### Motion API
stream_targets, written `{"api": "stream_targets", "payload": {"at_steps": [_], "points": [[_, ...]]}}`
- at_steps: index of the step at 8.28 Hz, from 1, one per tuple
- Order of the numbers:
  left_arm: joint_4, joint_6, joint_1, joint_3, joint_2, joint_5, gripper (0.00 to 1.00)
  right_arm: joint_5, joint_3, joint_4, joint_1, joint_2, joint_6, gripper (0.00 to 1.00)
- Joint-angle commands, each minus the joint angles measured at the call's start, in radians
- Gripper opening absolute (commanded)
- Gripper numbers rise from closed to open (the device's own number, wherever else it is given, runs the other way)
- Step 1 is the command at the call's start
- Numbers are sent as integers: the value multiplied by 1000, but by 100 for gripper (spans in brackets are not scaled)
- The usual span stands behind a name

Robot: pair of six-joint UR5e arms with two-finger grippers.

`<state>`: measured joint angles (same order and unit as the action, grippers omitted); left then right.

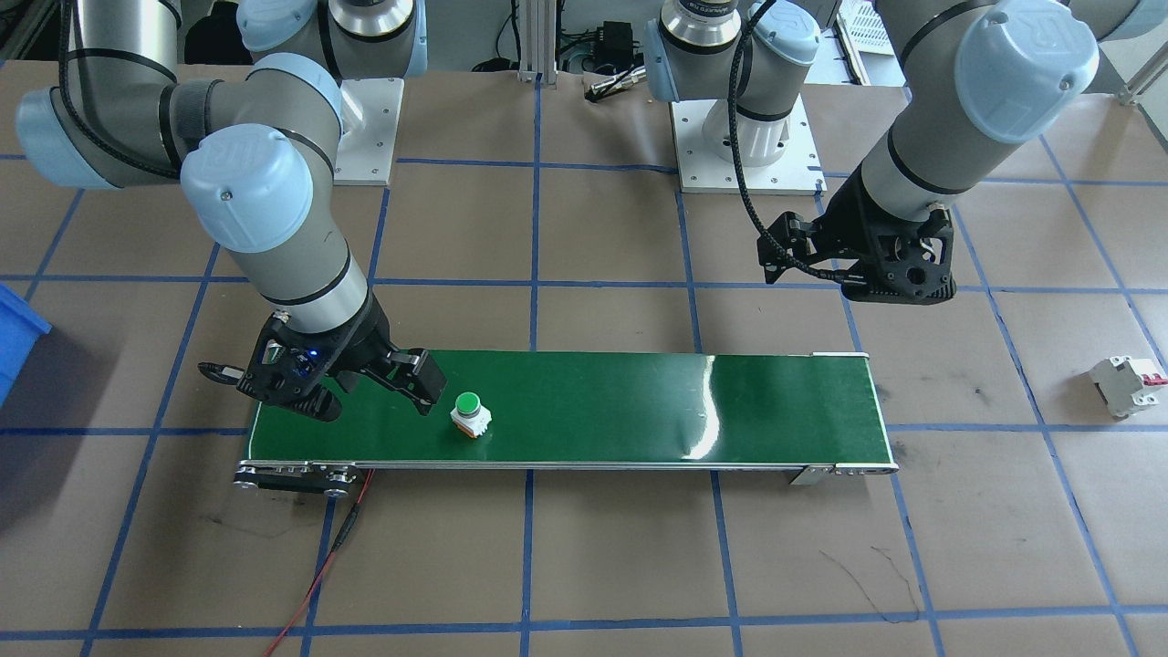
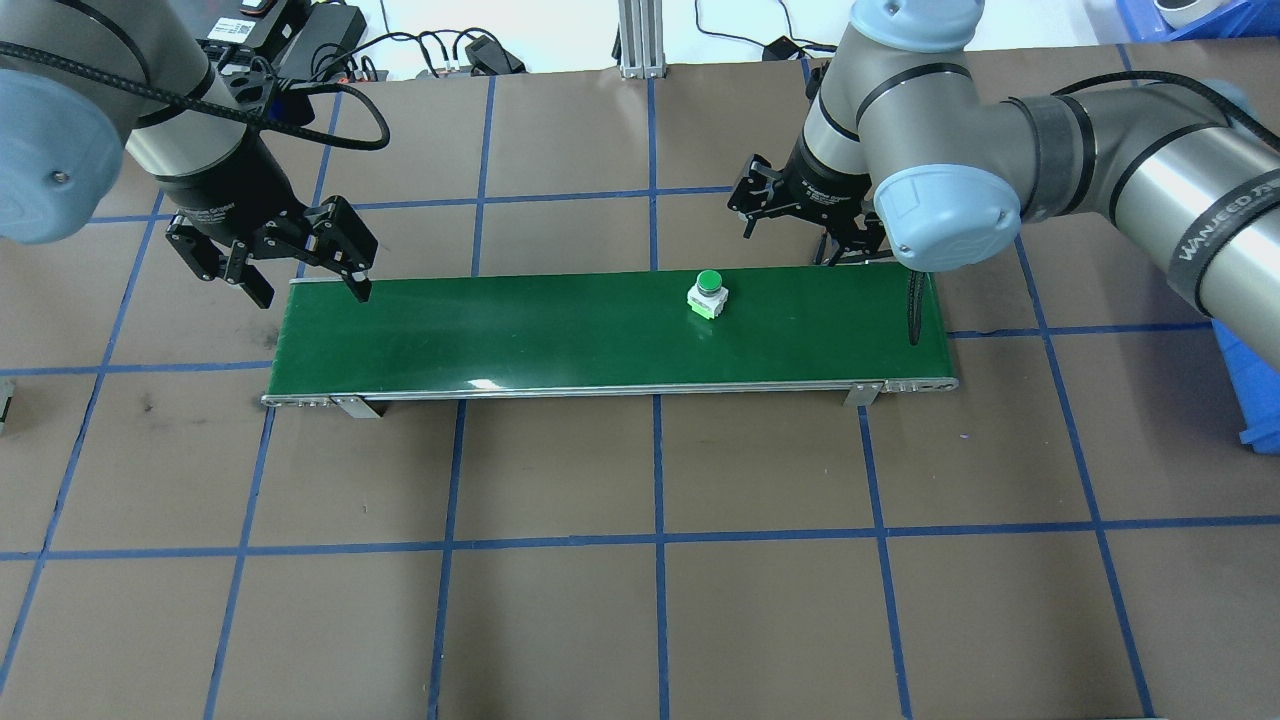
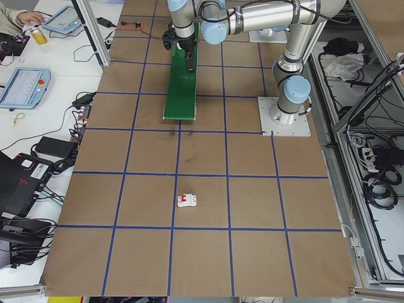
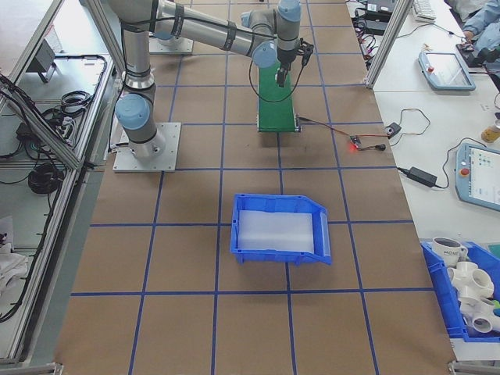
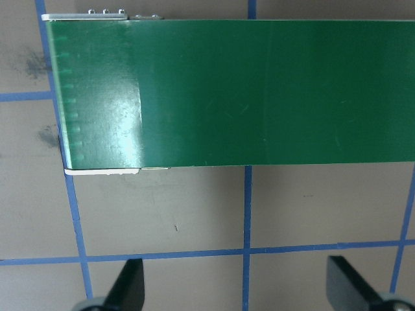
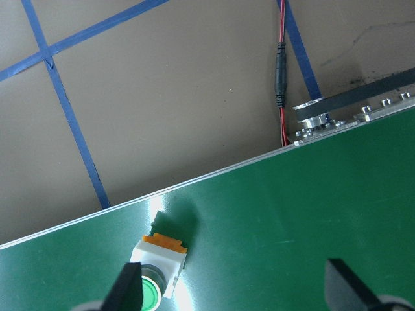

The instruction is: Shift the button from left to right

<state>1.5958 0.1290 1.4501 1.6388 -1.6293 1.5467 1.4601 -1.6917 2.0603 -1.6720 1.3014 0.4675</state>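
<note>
While its jaws stand wide and hold nothing, the right gripper hangs low over the right end of the green conveyor belt, its fingertips still above the button, not touching it. The button stands upright on the belt, green cap up, well toward that right end and near the belt's far edge from the robot. At the belt's opposite end the left gripper hovers above the belt's corner, also spread wide and empty. Far beyond the belt's left end a white circuit breaker lies on the brown table.

Judging by where it sits, the button is already on the right part of the belt; what seems left is for the right gripper to close on it and lift it off.
</note>
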Motion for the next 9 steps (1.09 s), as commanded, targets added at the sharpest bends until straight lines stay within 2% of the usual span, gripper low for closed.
{"api": "stream_targets", "payload": {"at_steps": [1, 5, 7, 9], "points": [[-2, 4, 3, 0, 11, -2, 100, -1, 1, 3, -2, -37, 0, 100], [-3, 11, 10, 4, 16, 1, 100, 20, 0, -5, 1, -89, -87, 100], [3, 12, 10, 10, 20, 4, 100, 157, -8, -6, 30, -122, -133, 99], [1, 12, 22, 6, 23, 0, 100, 154, -13, -52, 109, -123, -155, 86]]}}
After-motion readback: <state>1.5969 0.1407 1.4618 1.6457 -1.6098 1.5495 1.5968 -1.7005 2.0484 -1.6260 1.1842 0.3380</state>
